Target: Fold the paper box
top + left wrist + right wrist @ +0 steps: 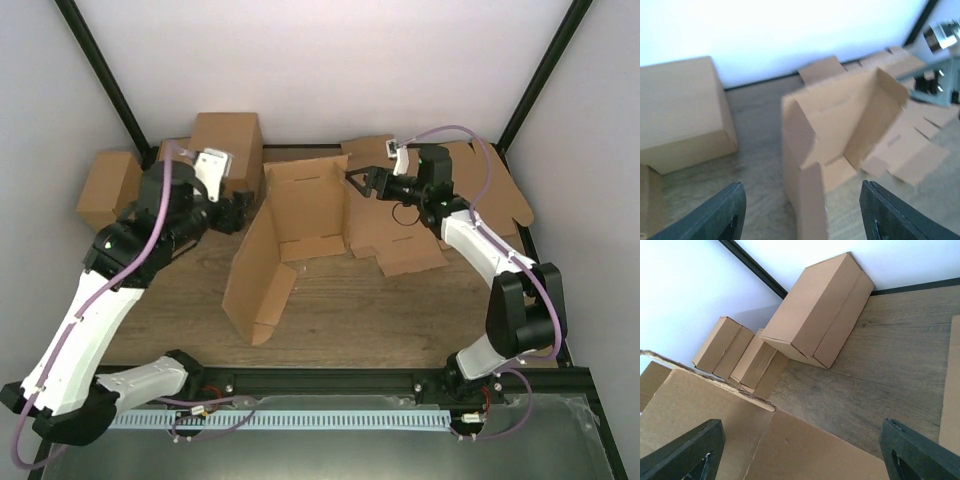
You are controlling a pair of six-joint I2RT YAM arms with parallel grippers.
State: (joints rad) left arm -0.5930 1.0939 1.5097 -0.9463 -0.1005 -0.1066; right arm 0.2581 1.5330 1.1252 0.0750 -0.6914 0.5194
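Note:
The paper box stands half folded in the middle of the table, with a tall left wall, an upright back panel and an upright right wall. In the left wrist view the paper box rises ahead of my left gripper, which is open with nothing between its fingers. From above, the left gripper sits just left of the box. My right gripper hovers at the back panel's upper right corner. It is open, with the box's panel below it.
A large closed carton stands at the back left, with smaller cartons beside it. Flat cardboard sheets lie at the back right under the right arm. Black frame posts run up both back corners.

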